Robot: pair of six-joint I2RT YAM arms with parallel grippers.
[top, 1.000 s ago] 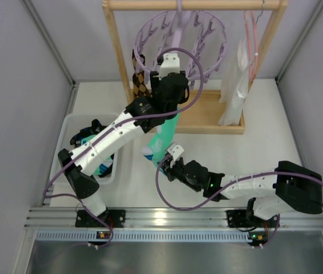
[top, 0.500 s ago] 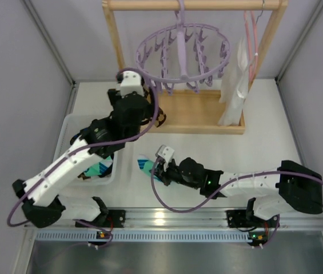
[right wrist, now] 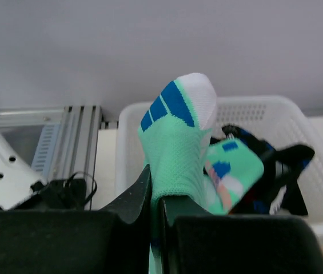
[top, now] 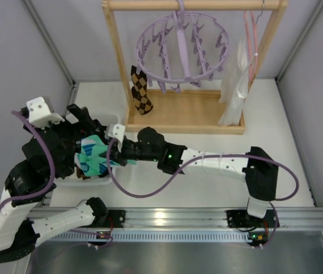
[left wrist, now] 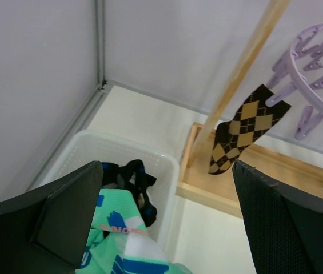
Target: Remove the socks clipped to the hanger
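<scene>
Diamond-check sock (top: 142,91): clipped by its top edge to a peg on the left rim of the hanger (top: 180,45), hanging limp just beside the left post of the wooden rack (top: 115,51), toe end above the rack's base board. Brown and black knit, flat, slightly tilted. Round lavender ring of smooth plastic above it, thin spokes to a central stem, flat pegs dangling all round. At the rack's right end, well apart from the sock, a white cloth piece (top: 235,85) on a thin pink wire hanger. Lower left, a teal sock (right wrist: 175,142) pinched tight between the nearly closed fingers of the right gripper (right wrist: 156,188), white toe up, blue stripes across a fine mesh knit, held over the white basket (right wrist: 252,103). Perforated plastic walls, rounded rim. Inside, a second teal sock (right wrist: 232,168) with blue and pink marks, lying on crumpled black-blue socks (left wrist: 130,174). Tucked into the left corner, wall close on one side, a strip of pale table (top: 275,125) between its right rim and the rack's base. Left gripper (left wrist: 167,165) above the basket, matte black fingers spread wide, nothing between them, one pad finely dotted. Right arm stretched low across the table in front of the rack, with bare tabletop showing behind it and to its right.
</scene>
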